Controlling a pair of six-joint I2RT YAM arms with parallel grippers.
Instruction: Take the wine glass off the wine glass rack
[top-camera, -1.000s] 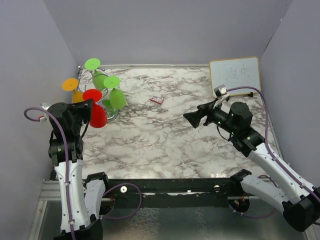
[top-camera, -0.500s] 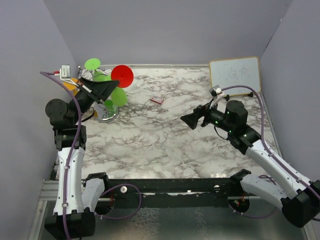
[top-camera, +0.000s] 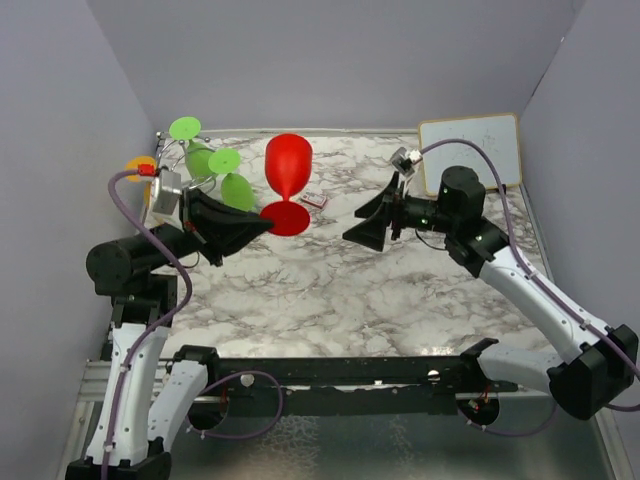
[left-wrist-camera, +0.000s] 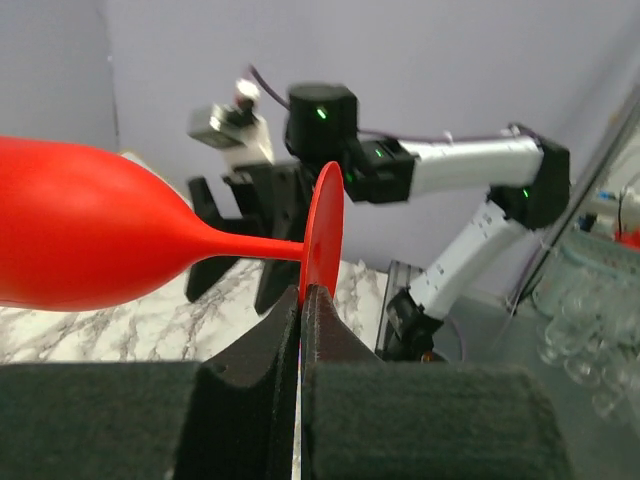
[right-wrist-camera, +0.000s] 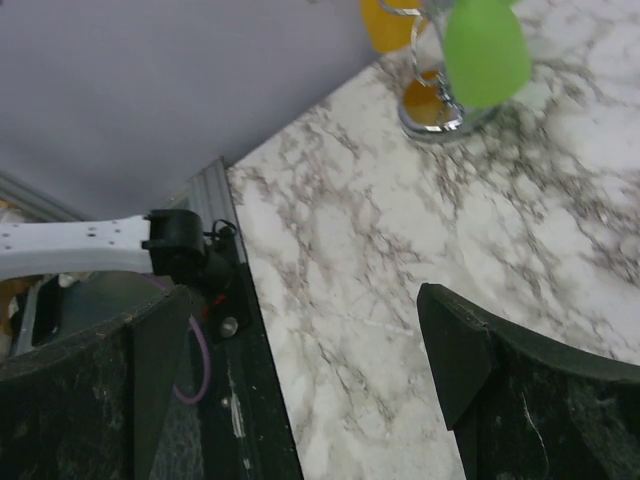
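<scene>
My left gripper (top-camera: 264, 224) is shut on the rim of the red wine glass's round foot (top-camera: 285, 217) and holds the red wine glass (top-camera: 288, 165) in the air, to the right of the wine glass rack. The left wrist view shows the jaws (left-wrist-camera: 301, 295) pinching the foot, with the bowl (left-wrist-camera: 80, 240) off to the left. The silver wire rack (top-camera: 168, 148) stands at the back left with two green glasses (top-camera: 236, 190) and an orange one (top-camera: 140, 167). My right gripper (top-camera: 358, 222) is open and empty, facing the red glass. The red glass does not show in the right wrist view (right-wrist-camera: 305, 350).
A white board (top-camera: 470, 150) leans at the back right corner. A small red and white card (top-camera: 314, 200) lies on the marble table behind the red glass. The right wrist view shows the rack's round base (right-wrist-camera: 435, 120), a green glass (right-wrist-camera: 485, 50) and the table's left rail (right-wrist-camera: 215, 230).
My left arm has lifted the red glass off the rack and swung it right, out over the table. My right arm has moved left and back toward it.
</scene>
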